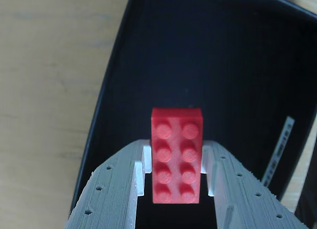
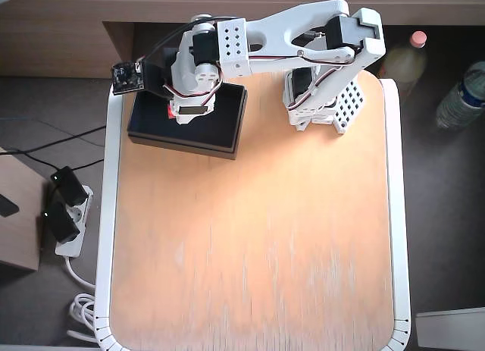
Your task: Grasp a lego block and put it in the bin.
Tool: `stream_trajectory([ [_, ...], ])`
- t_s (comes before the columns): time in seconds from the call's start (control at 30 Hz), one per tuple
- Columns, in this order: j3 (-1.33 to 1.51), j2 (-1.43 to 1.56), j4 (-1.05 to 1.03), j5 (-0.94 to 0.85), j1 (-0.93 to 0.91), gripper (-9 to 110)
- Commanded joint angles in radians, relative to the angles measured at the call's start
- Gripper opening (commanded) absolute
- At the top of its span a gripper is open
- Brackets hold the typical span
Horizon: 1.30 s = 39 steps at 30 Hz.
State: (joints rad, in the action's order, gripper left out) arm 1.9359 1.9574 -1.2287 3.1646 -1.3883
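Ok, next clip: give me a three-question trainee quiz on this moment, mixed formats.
1. True or false: the gripper is shut on the lego block.
2. Multiple choice: in the wrist view, what lies directly beneath the block? A) bare wooden table B) the dark inside of the bin C) a plastic bottle
3. Short answer: in the overhead view, near which corner of the table does the bin sit?

Key
1. True: both fingers press the brick's long sides.
2. B.
3. The upper left corner, beside the arm's base.
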Motion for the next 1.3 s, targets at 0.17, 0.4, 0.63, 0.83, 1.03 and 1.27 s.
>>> stream_trajectory([
  [0.17,0.002,0.009,-0.008,0.031,-0.023,5],
  [0.4,0.018,0.012,-0.008,0.058,-0.026,9],
  [0.63,0.018,0.017,-0.009,0.058,-0.025,12],
  [0.83,0.012,0.078,-0.008,0.002,0.034,12],
  [1.03,0.009,0.219,-0.008,-0.08,0.155,10],
  [1.27,0.008,0.344,-0.008,-0.123,0.379,0],
])
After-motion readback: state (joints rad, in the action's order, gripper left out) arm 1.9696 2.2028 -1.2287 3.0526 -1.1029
